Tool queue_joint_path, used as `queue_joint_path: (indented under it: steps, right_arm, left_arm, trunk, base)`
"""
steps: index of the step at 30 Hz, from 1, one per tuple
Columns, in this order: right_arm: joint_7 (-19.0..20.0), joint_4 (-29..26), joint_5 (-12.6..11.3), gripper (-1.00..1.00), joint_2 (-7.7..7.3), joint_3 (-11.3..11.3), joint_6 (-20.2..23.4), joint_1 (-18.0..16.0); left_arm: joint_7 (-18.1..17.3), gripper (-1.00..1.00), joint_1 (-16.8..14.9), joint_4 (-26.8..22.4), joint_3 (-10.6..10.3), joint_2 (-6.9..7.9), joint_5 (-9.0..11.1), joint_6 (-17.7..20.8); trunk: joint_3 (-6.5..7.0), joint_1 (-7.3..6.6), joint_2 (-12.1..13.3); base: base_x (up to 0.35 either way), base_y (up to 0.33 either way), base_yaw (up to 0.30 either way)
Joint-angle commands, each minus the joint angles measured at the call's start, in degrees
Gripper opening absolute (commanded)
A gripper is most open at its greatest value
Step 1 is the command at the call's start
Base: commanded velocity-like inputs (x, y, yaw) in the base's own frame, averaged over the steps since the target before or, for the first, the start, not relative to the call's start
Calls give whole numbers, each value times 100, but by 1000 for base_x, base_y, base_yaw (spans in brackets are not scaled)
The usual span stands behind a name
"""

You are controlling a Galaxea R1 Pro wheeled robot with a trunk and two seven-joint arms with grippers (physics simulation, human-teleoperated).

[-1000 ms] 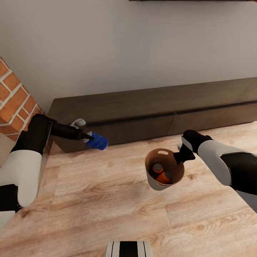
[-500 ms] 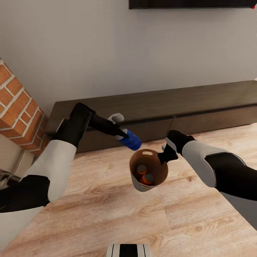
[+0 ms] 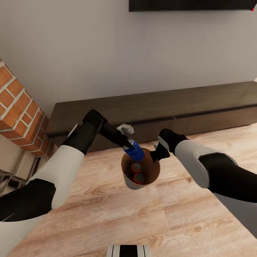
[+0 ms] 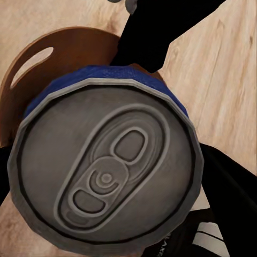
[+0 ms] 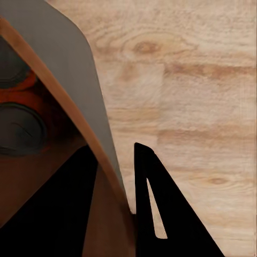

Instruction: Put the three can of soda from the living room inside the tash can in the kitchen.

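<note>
Cans first: the blue can (image 3: pixel 135 151) sits clamped between the fingers of the left gripper (image 3: pixel 130 146), held out over the far-left part of the trash can's rim, tilted, its lower end just above the opening. From the left wrist view the silvery top of that can (image 4: pixel 105 170) faces straight back up the fingers, pull tab plain to see, with the coppery inside of the trash can (image 4: pixel 69 53) and its oval handle slot (image 4: pixel 32 63) beyond it.

The right gripper (image 3: pixel 156 156) has the trash can (image 3: pixel 130 182) by its rim on the side opposite the blue can and holds it up off the wood floor (image 3: pixel 107 214). In the right wrist view one dark finger lies inside the wall and the other finger (image 5: pixel 160 214) outside it, the two closed tight on the rim (image 5: pixel 80 123).

Down inside the bucket, beyond the right fingertips, lie the other two cans, side by side and touching: the orange can (image 3: pixel 136 167) and the dark reddish can (image 3: pixel 139 177).

Behind both grippers runs the long dark cabinet (image 3: pixel 200 103) against the wall, with the brick fireplace (image 3: pixel 18 103) off past the left arm and the black TV (image 3: pixel 189 5) high on the wall.
</note>
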Motion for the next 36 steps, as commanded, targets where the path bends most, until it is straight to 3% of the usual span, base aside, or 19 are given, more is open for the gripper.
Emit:
queue_joint_path:
  steps: [1,7,11,19,29,36]
  right_arm:
    - [-2,-8,-74,-100,49,-83,6,-4]
    - [-10,-19,-86,-100,233,-102,6,-7]
    - [-13,-9,-131,-100,332,-109,6,-20]
    - [-13,45,-294,-100,376,-125,6,-57]
    - [-13,74,-316,-100,376,-131,6,-68]
    - [-13,76,-318,-100,376,-133,6,-68]
  left_arm:
    - [88,-100,34,3,-5,-21,9,0]
    - [409,-100,245,12,-20,-78,20,0]
    - [805,-100,529,15,-23,-114,27,0]
    - [1340,-100,889,23,-24,-133,31,-176]
    - [1876,-100,1225,25,-31,-134,33,-430]
    - [2112,-100,1305,113,-455,-138,36,-452]
  trunk:
    - [1,-1,0]
    - [1,-1,0]
    - [1,-1,0]
    - [1,-1,0]
    - [1,-1,0]
    - [1,-1,0]
  base:
    - [0,0,0]
    - [0,0,0]
    - [0,0,0]
    - [0,0,0]
    - [0,0,0]
    - [0,0,0]
